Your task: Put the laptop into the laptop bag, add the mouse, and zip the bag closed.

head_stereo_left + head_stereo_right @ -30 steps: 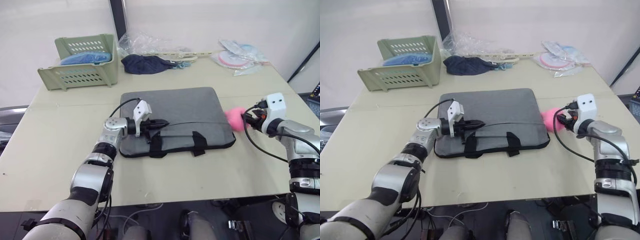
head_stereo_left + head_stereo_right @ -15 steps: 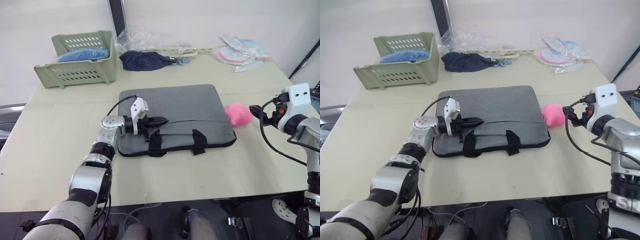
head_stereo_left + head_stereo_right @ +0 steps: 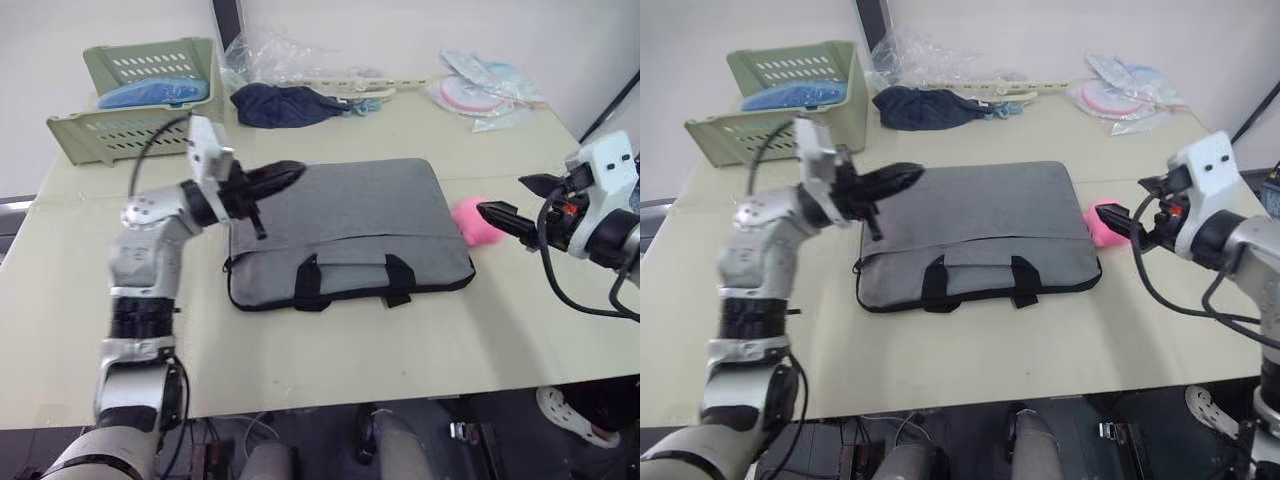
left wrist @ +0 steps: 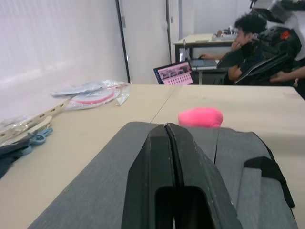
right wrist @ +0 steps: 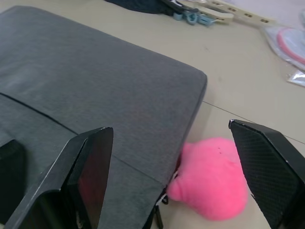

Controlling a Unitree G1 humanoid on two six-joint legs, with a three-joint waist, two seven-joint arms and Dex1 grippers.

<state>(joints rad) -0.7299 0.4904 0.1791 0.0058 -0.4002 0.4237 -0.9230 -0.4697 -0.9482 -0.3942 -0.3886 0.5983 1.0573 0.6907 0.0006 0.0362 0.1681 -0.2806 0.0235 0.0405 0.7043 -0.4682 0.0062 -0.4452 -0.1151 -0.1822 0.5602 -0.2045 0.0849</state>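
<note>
**Laptop bag: soft shell, stiff core, take it by the straps or the zip edge**

Laptop bag lies flat in the middle of the table, its two black strap handles along the edge nearest you and the pink fluffy charm resting on the table just beside its right corner. The bag looks evenly filled and its near edge seems closed, so judge it as already loaded: expect real weight and a rigid slab inside a limp fabric skin. The cloth will slide and bunch under your fingers before the bag itself moves, so do not pinch the flat top. Go for a strap, or the black zip edge where the charm hangs; the charm is soft and will squash, giving you little purchase.

Your left gripper hovers above the bag's far left corner with its fingers pressed together and nothing in them. Your right gripper is spread wide, near the charm but apart from it.

I cannot make out the zip slider, so check whether the zip is fully run.
</note>
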